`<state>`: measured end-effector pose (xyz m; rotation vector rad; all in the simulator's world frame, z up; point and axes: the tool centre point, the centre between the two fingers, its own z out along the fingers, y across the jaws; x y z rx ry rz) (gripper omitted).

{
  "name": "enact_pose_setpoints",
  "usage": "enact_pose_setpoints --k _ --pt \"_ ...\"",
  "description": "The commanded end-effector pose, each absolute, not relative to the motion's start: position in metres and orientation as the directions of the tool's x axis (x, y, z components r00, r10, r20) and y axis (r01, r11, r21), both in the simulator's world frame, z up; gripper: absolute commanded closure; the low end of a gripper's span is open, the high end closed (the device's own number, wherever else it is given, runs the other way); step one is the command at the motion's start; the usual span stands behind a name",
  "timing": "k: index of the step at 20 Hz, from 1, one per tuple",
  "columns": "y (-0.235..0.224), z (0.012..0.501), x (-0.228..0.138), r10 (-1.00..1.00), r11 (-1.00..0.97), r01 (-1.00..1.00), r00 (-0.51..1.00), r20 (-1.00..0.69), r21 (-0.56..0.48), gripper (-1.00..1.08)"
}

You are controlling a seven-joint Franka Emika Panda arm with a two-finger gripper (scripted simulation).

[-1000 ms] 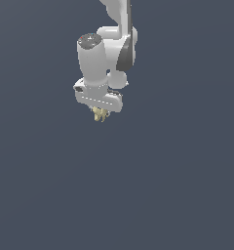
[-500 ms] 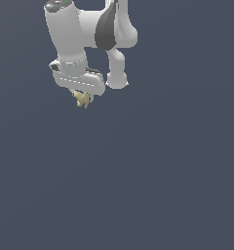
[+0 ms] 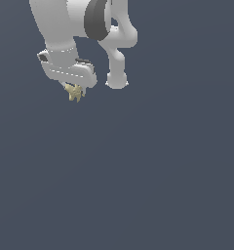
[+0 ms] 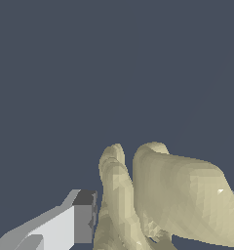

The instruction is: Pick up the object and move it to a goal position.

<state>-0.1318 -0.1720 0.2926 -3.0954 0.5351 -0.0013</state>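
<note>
The object [image 3: 74, 92] is a small pale yellow-tan lump with short prongs, and it hangs between my fingers just under my white hand; in the exterior view it sits high up toward that view's left, with only flat dark grey behind and below it, touching nothing but me; my gripper [image 3: 73, 90] is held wide apart around it, holding it clear in the air; in the wrist view the object [image 4: 177, 195] fills much of the picture as two rounded lobes, one slim and upright, one broad; one finger [image 4: 65, 227], white with a dark pad, presses against the slim lobe's side; the other finger is almost wholly hidden behind the broad lobe; my arm [image 3: 70, 19] rises out of frame above, its white links and a dark grey joint band showing.
</note>
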Motion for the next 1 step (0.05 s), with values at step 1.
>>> enact_pose_setpoints --k 1 --pt "-0.1726 0.2932 -0.1313 -0.335 -0.942 -0.335 0.942 0.0 0.0 1.08"
